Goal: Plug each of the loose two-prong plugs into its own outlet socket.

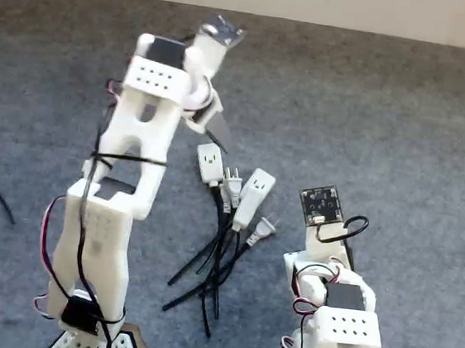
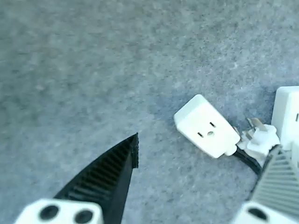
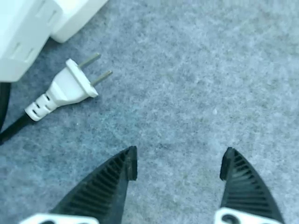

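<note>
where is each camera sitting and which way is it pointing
High view: fixed above the table, looking down on left arm and right arm.
Left wrist view: on the wrist, looking down past the open left gripper at a white socket.
Right wrist view: on the wrist, looking down past the open right gripper at a loose plug.
Shared: the high view also shows that plug.

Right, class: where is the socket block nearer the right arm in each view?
High view: socket block mid-table, between the inner plug and outer plug.
Left wrist view: socket block cut by the frame edge, past the inner plug.
Right wrist view: socket block cut by a corner, beside the outer plug.
Shared landmark: black cords.
</note>
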### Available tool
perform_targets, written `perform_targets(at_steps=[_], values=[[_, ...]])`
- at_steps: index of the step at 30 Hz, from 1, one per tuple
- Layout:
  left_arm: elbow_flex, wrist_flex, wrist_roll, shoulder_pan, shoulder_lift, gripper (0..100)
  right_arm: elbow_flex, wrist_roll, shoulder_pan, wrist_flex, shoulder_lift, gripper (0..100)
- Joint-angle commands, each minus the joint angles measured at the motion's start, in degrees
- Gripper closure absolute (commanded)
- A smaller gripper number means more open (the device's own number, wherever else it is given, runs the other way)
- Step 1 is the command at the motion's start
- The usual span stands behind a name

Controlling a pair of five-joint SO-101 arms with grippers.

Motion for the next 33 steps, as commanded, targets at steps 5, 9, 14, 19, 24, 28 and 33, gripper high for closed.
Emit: perform_targets(at_steps=[5, 9, 14, 19, 24, 28, 33], values=[[-0.31, -0.70, 0.88, 8.04, 6.11, 60, -0.22, 0.35, -0.66, -0.84, -0.84, 72.1], [-0.84, 1.05, 2.55, 10.15, 5.58, 63, -0.22, 0.35, -0.66, -0.84, -0.84, 72.1], [-1.80, 8.00, 3.43, 13.67, -1.63, 66, -0.22, 0.35, -0.66, -0.92, -0.84, 72.1], [6.55, 7.82, 3.43, 14.99, -10.68, 66, -0.22, 0.35, -0.66, -1.01, -0.75, 72.1], [15.25, 7.82, 3.34, 18.86, -14.90, 66, -0.22, 0.35, -0.66, -1.10, -0.75, 72.1], [23.43, 4.75, 3.25, 23.25, -15.08, 66, -0.22, 0.35, -0.66, -1.10, -0.75, 72.1], [28.70, -2.11, 3.25, 23.34, -14.90, 66, -0.13, 0.35, -0.66, -1.10, -0.75, 72.1]])
